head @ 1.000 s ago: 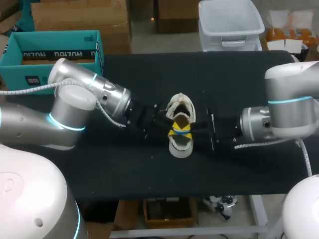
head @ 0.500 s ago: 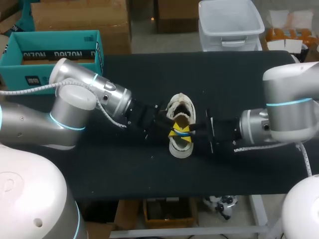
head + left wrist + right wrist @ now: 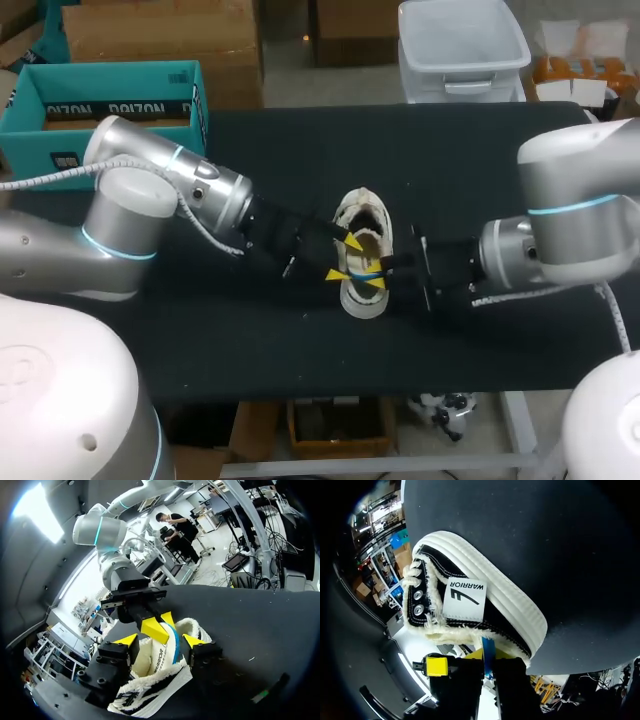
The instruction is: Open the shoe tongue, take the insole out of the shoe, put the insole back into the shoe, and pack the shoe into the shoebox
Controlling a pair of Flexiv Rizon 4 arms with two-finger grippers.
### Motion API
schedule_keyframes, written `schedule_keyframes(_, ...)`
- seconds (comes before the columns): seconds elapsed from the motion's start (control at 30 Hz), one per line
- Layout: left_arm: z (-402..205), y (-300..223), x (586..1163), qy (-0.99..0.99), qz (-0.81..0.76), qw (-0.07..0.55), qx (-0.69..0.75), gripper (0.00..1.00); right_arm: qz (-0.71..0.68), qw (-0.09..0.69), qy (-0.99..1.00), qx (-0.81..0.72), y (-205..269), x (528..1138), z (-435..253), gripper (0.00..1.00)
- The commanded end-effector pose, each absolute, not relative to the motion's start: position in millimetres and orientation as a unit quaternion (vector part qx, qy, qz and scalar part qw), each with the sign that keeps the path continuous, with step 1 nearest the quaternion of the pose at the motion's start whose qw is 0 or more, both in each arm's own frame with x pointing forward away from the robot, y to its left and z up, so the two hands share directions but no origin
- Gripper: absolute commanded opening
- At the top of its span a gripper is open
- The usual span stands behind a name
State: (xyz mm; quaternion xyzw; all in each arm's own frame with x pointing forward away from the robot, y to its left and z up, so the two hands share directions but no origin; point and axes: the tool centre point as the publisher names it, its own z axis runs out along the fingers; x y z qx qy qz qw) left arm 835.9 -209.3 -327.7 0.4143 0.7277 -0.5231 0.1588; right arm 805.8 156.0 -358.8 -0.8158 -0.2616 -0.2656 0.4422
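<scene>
Gripping the insole point(image 3: 164, 652), right tool point(image 3: 156, 626) sits over shoe point(image 3: 490, 605), flanked by wide-open left tool point(image 3: 159, 641).

shoe point(image 3: 362, 300) hemmed both sides, table point(image 3: 300, 350) front free

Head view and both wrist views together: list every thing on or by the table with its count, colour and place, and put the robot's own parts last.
table: one, black, under everything.
shoebox: one, teal, open, past the table's far left corner.
shoe: one, black upper with white sole, mid-table between the two grippers.
insole: one, white with a blue edge, standing up out of the shoe's opening.
left gripper: one, yellow tips, open, a finger at each side of the insole.
right gripper: one, yellow tips, shut on the insole's edge.
</scene>
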Motion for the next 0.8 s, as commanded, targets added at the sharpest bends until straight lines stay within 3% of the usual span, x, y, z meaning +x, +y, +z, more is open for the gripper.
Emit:
schedule_keyframes(0.03,-299.1,-182.3,819.4,0.739,-0.515,0.167,0.401,1.0,-0.25,0.438,-0.271,-0.82,158.1,811.9,-364.2,0.0)
schedule_keyframes(0.53,-261.8,-136.2,811.5,0.78,-0.513,0.187,0.306,1.0,-0.194,0.343,-0.295,-0.871,172.7,808.0,-374.4,0.0)
schedule_keyframes(0.63,-257.3,-130.1,808.6,0.783,-0.513,0.189,0.297,1.0,-0.197,0.322,-0.297,-0.877,171.8,801.0,-366.2,0.26)
schedule_keyframes(0.8,-254.9,-125.9,803.8,0.786,-0.513,0.19,0.288,1.0,-0.201,0.308,-0.303,-0.879,170.5,790.9,-353.6,0.3)
